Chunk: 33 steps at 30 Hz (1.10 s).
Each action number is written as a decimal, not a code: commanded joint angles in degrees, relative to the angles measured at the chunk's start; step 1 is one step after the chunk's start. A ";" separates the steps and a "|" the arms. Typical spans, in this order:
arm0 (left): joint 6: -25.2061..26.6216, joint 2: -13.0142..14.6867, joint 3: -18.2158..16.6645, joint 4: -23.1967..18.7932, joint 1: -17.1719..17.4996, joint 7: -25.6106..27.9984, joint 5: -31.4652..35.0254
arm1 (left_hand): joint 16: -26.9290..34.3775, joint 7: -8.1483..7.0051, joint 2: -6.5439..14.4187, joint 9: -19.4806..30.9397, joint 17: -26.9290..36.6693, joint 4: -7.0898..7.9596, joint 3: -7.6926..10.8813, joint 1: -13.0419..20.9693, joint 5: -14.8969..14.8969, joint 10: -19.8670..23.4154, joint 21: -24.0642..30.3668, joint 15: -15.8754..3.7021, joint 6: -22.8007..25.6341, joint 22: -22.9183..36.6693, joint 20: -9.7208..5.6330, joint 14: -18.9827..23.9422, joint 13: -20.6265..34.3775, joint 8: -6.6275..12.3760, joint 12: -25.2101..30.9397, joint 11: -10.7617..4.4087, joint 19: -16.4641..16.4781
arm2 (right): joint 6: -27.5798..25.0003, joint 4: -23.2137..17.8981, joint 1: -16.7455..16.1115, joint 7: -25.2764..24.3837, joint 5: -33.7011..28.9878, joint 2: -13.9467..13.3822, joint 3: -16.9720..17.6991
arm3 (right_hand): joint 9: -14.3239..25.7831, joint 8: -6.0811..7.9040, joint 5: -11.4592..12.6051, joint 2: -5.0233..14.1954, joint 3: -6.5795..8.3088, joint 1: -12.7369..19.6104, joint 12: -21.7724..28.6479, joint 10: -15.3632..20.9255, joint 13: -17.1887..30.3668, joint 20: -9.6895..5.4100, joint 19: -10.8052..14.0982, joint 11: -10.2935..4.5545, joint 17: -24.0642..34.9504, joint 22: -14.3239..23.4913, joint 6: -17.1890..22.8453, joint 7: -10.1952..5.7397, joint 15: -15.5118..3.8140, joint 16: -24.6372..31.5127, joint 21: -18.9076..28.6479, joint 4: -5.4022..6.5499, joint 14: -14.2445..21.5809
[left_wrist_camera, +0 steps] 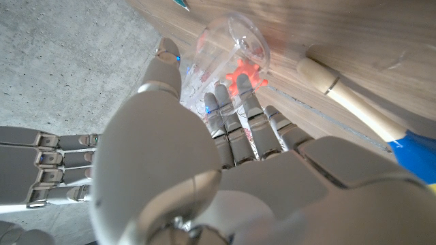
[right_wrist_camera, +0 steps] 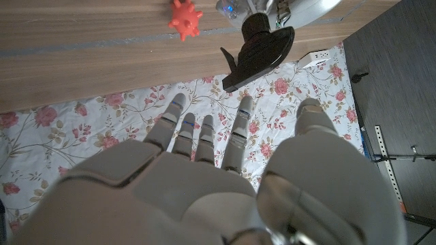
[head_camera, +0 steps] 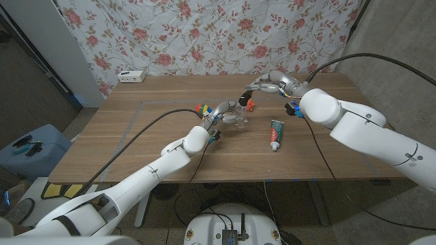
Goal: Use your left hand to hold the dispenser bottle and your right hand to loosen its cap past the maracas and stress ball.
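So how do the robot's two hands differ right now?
The left hand grips the clear dispenser bottle; the right hand holds nothing. The left hand's fingers curl around the bottle, while the right hand's fingers are spread, reaching toward the black cap. Both hands are silver-grey, and both are at the same bottle.

Stress ball (head_camera: 250,103) right of bottle (head_camera: 231,113), toothpaste (head_camera: 276,134) nearer.
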 commanded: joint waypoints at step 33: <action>-0.28 -0.02 -0.27 0.04 -0.14 -0.07 0.29 | 0.04 -1.43 5.61 0.15 0.67 5.18 6.01 -2.98 -0.09 3.38 0.09 -6.61 4.36 0.09 -3.56 2.84 9.14 0.94 1.43 -2.90 0.61 | -18.02 -0.77 7.11 -2.55 -2.48 2.31 -8.97 | 0.24 0.40 0.11 -0.30 -1.44 -3.63 -0.26 0.55 0.08 0.19 0.24 0.46 0.18 0.19 1.79 0.31 0.50 -0.14 -0.08 0.95 0.79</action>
